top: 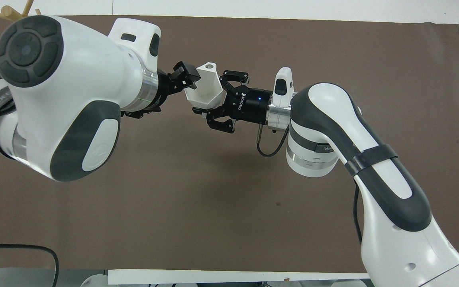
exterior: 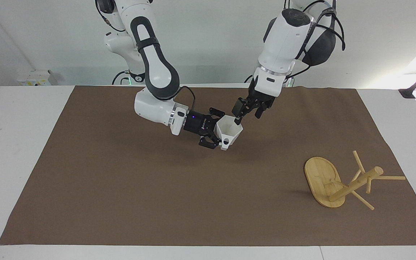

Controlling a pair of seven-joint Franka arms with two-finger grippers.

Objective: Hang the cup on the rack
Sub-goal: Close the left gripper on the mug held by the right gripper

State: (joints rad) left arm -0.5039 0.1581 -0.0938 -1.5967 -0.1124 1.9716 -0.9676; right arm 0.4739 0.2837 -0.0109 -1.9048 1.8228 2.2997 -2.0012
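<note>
Above the mat (exterior: 121, 202), right end effector (exterior: 218, 134) gripping cup (exterior: 229, 132), left end effector (exterior: 244, 115) at its rim

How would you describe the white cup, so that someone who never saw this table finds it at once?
Look over the middle of the brown mat, where the two arms meet in the air. The cup is held there, off the mat, by the right gripper, with the open left gripper at its rim. It is the only small white thing with flat angular sides, a hexagonal rim and a small block with a hole; the wooden rack stands apart toward the left arm's end.
</note>
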